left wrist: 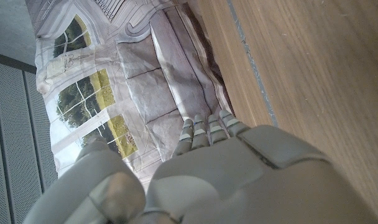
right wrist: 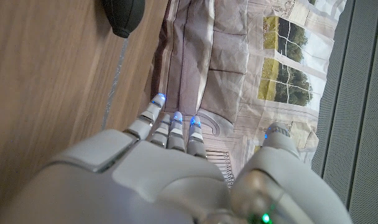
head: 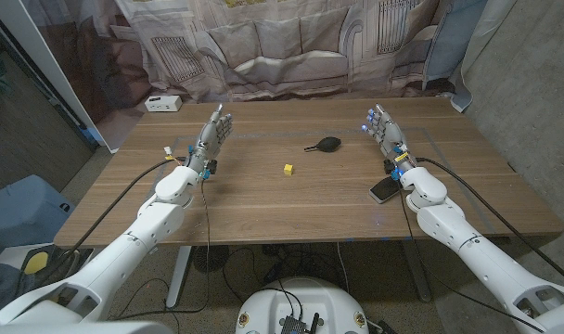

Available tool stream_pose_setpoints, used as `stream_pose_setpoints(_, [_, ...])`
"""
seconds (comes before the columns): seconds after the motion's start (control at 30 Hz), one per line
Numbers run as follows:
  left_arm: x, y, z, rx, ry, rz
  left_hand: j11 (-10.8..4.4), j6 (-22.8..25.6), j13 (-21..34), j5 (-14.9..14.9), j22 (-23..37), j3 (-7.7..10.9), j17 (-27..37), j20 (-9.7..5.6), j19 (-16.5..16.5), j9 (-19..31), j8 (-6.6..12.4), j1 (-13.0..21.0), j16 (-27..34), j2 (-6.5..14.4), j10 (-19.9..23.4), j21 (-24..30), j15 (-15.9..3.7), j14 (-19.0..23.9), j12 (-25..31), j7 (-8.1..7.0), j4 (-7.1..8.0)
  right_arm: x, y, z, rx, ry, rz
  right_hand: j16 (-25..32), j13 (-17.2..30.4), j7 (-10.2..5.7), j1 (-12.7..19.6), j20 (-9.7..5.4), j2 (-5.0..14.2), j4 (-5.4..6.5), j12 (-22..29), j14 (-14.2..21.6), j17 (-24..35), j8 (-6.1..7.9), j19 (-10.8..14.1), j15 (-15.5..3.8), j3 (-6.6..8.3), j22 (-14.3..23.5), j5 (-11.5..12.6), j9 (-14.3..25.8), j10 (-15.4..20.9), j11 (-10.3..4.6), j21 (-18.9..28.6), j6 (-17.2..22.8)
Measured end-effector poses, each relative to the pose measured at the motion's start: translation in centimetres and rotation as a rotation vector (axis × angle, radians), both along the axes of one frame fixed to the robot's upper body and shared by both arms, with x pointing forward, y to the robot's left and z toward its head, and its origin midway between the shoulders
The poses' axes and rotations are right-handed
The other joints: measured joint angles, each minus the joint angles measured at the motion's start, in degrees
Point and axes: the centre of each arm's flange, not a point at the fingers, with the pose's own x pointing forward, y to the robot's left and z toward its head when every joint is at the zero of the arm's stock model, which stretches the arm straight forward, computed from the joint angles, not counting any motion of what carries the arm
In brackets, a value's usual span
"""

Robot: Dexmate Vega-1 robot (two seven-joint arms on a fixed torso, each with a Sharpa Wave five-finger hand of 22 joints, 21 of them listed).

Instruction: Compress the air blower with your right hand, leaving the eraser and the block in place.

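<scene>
A black air blower (head: pixel 325 144) lies on the wooden table (head: pixel 263 199) past its middle, nozzle pointing to the robot's left; its bulb (right wrist: pixel 123 15) also shows in the right wrist view. A small yellow block (head: pixel 288 169) sits nearer the middle. My right hand (head: pixel 384 129) hovers edge-down well above the table to the right of the blower, fingers apart, holding nothing. My left hand (head: pixel 211 136) hovers at the left side, fingers apart and empty. A dark flat thing (head: pixel 385 190), perhaps the eraser, lies by my right wrist.
A white box (head: pixel 162 103) sits at the table's far left corner. A printed backdrop cloth (head: pixel 291 42) hangs behind the far edge. Cables (head: pixel 206 213) trail from both wrists over the table.
</scene>
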Motion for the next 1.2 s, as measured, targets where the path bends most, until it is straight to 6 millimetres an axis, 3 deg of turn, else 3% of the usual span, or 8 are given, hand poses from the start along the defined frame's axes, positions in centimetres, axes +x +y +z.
stream_pose_setpoints(0.33, [-0.5, -0.3, 0.2, 0.021, -0.011, -0.008, 0.67, 1.7, -0.3, 0.0, 0.0, 0.05, 0.0, 0.16, 2.1, 0.0, 0.00, 0.4, 0.4, 0.4, 2.3, 0.5, 0.17, 2.3, 0.4, 0.10, -0.44, -1.1, 0.3, 0.5, -0.023, -0.040, 0.009, 0.1, 0.0, 1.19, 0.8, 0.00, 0.40, -0.29, 0.0, 1.5, -0.3, 0.20, 0.4, 0.35, 0.30, 0.0, 0.0, 0.0, 2.0, 0.48, -0.7, 1.1])
stream_pose_setpoints(0.47, [-0.6, -0.6, 0.0, 0.007, -0.017, -0.014, 0.68, 3.0, -0.5, 0.0, 0.0, -0.01, 0.0, 0.09, 2.1, 0.0, 0.40, 0.7, 0.4, 0.7, 3.4, 0.5, 0.15, 3.3, 0.9, -0.02, -0.50, -1.5, 0.3, 0.5, -0.022, -0.056, 0.009, 0.2, 0.0, 0.76, 0.8, -0.22, 0.40, -0.29, 0.2, 2.1, -0.5, 0.44, 0.6, 0.10, 0.29, 0.0, 0.0, 0.0, 3.4, 0.08, -1.4, 2.7])
stream_pose_setpoints(0.7, [-0.8, -1.1, -0.3, -0.030, -0.025, -0.018, 0.57, 4.5, -0.5, 0.0, 0.0, -0.02, 0.0, -2.13, 4.4, 0.0, 0.40, 0.7, 0.4, 0.7, 5.1, 0.5, -0.10, 5.4, 1.2, 0.09, -0.96, -2.0, 0.1, 0.6, -0.034, -0.079, 0.029, -0.3, 0.0, 0.01, 1.1, -1.04, 0.17, -0.53, -0.2, 1.5, -0.5, 0.42, 0.6, -0.50, 0.06, 0.0, 0.0, 0.0, 3.5, -0.12, -2.0, 3.0])
stream_pose_setpoints(0.87, [-1.0, -1.3, -0.3, -0.036, -0.032, -0.022, 0.57, 4.5, -0.8, 0.0, 0.0, -0.02, 0.0, -1.89, 4.6, 0.0, 0.41, 1.0, 0.4, 0.4, 5.1, 0.5, 0.21, 5.7, 1.2, 0.09, -0.96, -2.3, -0.1, 0.6, -0.045, -0.096, 0.022, -0.3, 0.0, -1.23, 1.6, -0.45, -0.02, -1.01, -1.0, 2.9, -0.8, -0.24, 2.5, 0.00, 0.06, 0.0, 0.2, 0.0, 2.0, -1.05, -2.0, 1.7])
stream_pose_setpoints(1.2, [-1.8, -1.4, -0.2, -0.012, -0.042, -0.035, 0.57, 4.8, -0.8, -0.3, 0.0, 0.21, 0.0, -1.40, 4.7, 0.0, 0.40, 1.4, 0.4, 0.8, 5.1, 0.5, 0.21, 5.7, 1.2, -0.12, -1.20, -3.1, 0.2, 1.2, -0.069, -0.153, -0.004, -0.9, 0.0, -1.42, 1.8, -0.71, 0.18, -1.01, -1.3, 2.2, -0.8, -0.24, 1.7, -0.01, 0.06, 0.0, 0.2, 0.0, 1.8, -0.84, -3.1, 2.0])
